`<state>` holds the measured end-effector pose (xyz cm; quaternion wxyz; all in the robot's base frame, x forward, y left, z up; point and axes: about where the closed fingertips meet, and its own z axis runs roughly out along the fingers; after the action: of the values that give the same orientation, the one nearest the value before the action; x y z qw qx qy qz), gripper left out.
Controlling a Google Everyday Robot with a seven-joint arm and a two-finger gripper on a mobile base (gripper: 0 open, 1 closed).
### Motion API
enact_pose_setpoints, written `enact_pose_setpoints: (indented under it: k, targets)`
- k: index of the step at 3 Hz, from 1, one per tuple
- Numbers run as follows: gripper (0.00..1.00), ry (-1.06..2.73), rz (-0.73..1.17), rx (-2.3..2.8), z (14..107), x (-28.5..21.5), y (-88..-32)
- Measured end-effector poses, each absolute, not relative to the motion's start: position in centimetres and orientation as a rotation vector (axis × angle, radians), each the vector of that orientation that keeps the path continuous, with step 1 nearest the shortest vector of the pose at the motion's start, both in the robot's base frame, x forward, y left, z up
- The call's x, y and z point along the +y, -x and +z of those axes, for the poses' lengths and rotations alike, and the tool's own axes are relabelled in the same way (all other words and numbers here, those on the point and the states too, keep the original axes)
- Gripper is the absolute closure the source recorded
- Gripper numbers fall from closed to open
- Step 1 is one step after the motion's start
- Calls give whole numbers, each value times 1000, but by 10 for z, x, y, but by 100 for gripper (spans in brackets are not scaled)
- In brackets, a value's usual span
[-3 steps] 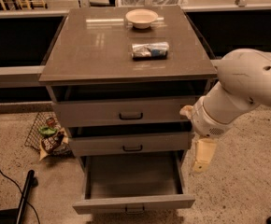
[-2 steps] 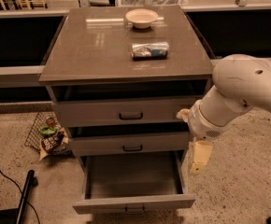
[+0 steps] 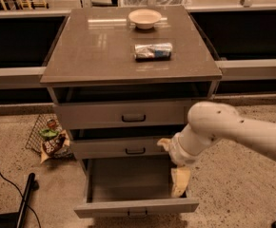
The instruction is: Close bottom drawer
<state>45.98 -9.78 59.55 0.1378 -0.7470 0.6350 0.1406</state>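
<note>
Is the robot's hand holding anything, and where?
No object shows in the gripper. It hangs above the open bottom drawer, close to its right wall; whether it touches that wall cannot be told.

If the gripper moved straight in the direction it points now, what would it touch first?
Probably the bottom drawer: the gripper points down over its right side, near the front panel. Whether it would meet the side wall or the tray floor, depth leaves unclear.

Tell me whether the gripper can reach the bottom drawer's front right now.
Probably yes: the gripper hangs at the right side of the open bottom drawer, just behind its front panel, and nothing blocks that panel.
</note>
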Motion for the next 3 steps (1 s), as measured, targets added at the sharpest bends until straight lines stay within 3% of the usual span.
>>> enact_pose_setpoints:
  k: [1,3]
  targets:
    - [0,2136,508,1778,541,-79,-457]
    - [0,2144,536,1797,507,-80,-462]
